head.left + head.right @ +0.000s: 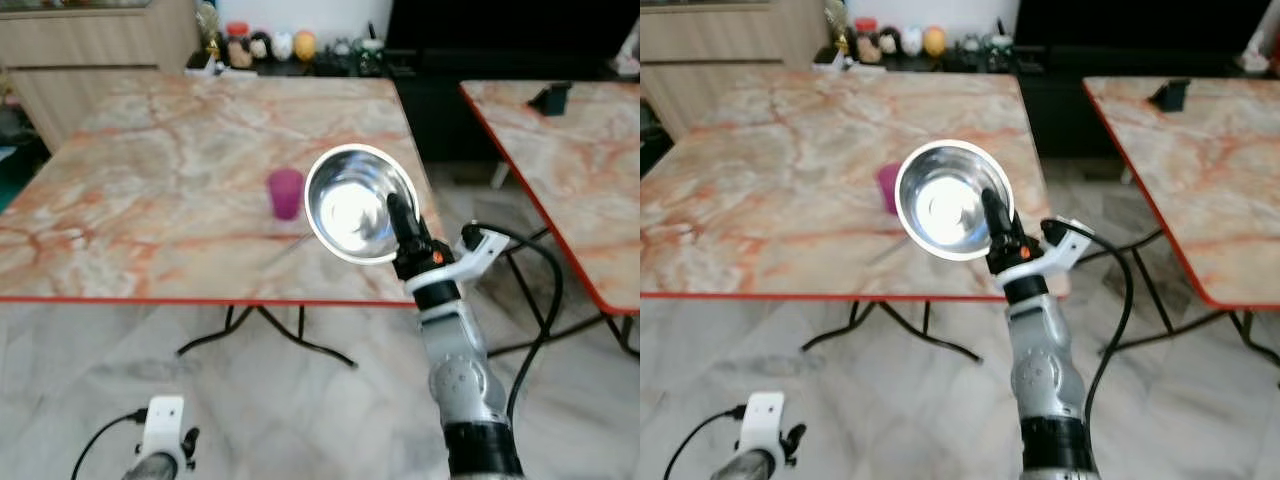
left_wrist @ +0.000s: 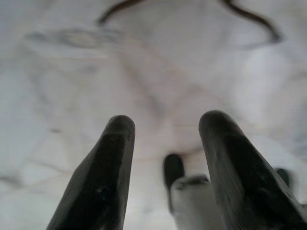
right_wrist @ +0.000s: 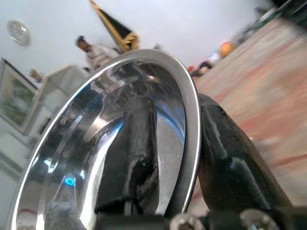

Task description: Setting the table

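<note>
We are carrying a steel bowl [image 1: 352,205] to the table [image 1: 150,180], its rim pinched by our right gripper [image 1: 398,215] above the near edge, beside the purple cup [image 1: 286,192]. Next it needs levelling and setting down. Our left gripper [image 2: 165,158] hangs idle, fingers spread.

No readable text, label, brand, number or sign can be made out on anything here.

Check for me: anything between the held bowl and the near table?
Only the purple cup and some cutlery are on the table, left of the bowl held in the right gripper. The near edge looks free.
</note>
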`<state>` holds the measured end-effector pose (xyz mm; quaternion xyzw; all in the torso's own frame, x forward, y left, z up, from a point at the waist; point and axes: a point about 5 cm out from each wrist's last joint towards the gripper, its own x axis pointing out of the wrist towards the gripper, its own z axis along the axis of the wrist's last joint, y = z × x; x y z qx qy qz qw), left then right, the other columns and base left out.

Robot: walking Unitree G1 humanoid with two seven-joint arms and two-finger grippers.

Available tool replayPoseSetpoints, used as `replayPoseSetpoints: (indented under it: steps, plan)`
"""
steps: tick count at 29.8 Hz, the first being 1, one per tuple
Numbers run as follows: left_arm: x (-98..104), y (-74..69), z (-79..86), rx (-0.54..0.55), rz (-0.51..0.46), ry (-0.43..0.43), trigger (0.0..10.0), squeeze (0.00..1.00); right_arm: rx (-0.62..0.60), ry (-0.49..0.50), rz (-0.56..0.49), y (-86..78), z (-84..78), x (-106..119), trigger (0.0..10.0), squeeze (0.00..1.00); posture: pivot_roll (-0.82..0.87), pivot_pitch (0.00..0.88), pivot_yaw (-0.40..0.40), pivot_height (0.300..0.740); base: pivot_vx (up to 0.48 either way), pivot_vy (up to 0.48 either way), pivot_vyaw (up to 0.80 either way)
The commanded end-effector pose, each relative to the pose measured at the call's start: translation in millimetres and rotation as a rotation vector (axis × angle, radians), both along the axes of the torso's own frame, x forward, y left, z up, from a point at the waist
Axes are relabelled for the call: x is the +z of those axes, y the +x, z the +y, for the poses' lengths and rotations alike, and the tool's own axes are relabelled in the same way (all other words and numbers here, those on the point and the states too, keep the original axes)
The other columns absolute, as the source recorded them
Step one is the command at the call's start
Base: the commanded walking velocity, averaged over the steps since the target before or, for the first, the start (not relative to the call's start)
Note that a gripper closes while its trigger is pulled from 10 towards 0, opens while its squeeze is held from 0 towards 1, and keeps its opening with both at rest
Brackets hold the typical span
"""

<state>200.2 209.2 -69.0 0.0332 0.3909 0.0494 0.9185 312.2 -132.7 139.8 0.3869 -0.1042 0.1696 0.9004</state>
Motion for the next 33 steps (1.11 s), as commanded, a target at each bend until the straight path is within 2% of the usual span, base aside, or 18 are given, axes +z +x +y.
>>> replayPoseSetpoints:
  steps: [1, 12, 16, 21, 33]
  plan:
    - [0.1, -3.0, 9.1, 0.012, 0.009, 0.021, 10.0, 0.0, 0.034, 0.009, -0.039, 2.2, 10.9, 9.7, 10.0, 0.0, -0.06, 0.0, -0.017, 0.74, 0.0, -0.315, 0.0]
    - [-0.2, -3.4, 8.6, 0.013, 0.01, 0.019, 10.0, 0.0, 0.036, -0.007, -0.039, 2.9, 11.1, 9.4, 10.0, 0.0, -0.06, 0.0, -0.018, 0.74, 0.0, -0.315, 0.0]
    - [0.0, -2.8, 8.5, 0.013, 0.008, 0.018, 10.0, 0.0, 0.032, -0.043, -0.045, 2.1, 11.8, 9.8, 10.0, 0.0, -0.06, 0.0, -0.021, 0.74, 0.0, -0.313, 0.0]
    - [0.3, -2.4, 8.6, 0.013, 0.008, 0.018, 10.0, 0.0, 0.033, -0.075, -0.049, 1.3, 12.6, 9.7, 10.0, 0.0, -0.07, 0.0, -0.019, 0.74, 0.0, -0.312, 0.62]
    - [0.7, -1.6, 8.6, 0.015, 0.006, 0.018, 10.0, 0.0, 0.043, -0.065, -0.04, 1.3, 15.7, 8.3, 10.0, 0.0, -0.06, 0.005, -0.019, 0.74, 0.0, -0.312, 0.0]
